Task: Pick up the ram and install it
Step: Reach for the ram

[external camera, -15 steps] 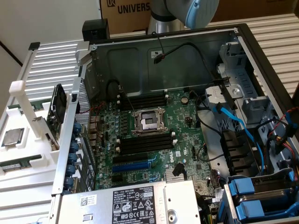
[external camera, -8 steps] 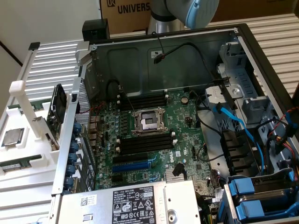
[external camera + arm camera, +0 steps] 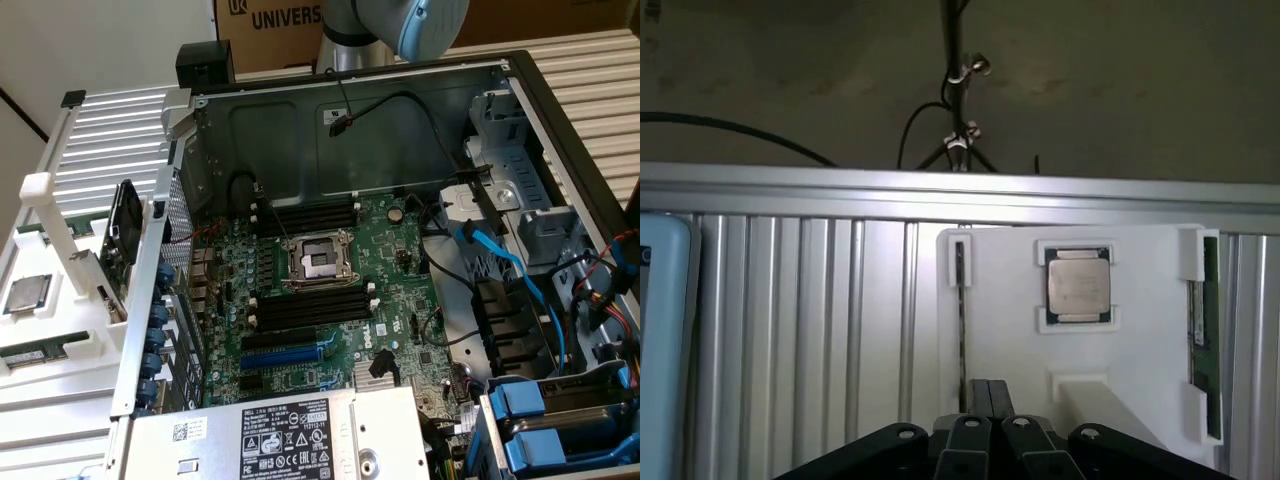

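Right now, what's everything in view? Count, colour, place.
computer case: one, grey, open, centre
motherboard: one, green, inside the case
memory slots: two banks, black, either side of the socket
cables: several, blue, exterior view's right
power supply: one, silver, near edge of the case
holder: one, white, outside the case, exterior view's left
ram: two, green, on the holder
processor chip: one, silver-topped, on the holder
arm: one, grey and blue, above the case
hand: one, black, shut, empty, facing the holder
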Controlling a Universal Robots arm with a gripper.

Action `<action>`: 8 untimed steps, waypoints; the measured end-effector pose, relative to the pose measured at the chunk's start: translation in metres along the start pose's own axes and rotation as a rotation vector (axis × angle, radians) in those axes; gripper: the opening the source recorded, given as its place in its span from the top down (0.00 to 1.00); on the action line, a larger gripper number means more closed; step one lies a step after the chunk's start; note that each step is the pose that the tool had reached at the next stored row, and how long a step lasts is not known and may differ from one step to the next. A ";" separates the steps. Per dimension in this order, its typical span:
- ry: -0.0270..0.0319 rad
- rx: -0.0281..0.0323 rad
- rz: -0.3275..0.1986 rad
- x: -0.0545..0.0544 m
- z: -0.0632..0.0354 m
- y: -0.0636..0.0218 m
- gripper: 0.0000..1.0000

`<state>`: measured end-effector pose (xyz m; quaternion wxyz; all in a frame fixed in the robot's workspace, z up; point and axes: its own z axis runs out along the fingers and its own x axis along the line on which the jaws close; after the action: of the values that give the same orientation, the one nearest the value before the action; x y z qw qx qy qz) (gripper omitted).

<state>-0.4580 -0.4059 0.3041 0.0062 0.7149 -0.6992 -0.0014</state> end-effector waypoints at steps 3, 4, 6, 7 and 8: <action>0.0001 0.0026 -0.006 0.001 0.0067 -0.0008 0.89; 0.0001 0.0031 -0.007 0.001 0.0081 -0.0009 0.89; 0.0002 0.0047 -0.009 0.001 0.0110 -0.0009 0.89; 0.0001 0.0060 -0.010 0.001 0.0125 -0.0010 0.89; 0.0002 0.0068 -0.011 0.001 0.0138 -0.0010 0.89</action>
<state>-0.4571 -0.4071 0.2903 0.0038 0.7188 -0.6952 0.0011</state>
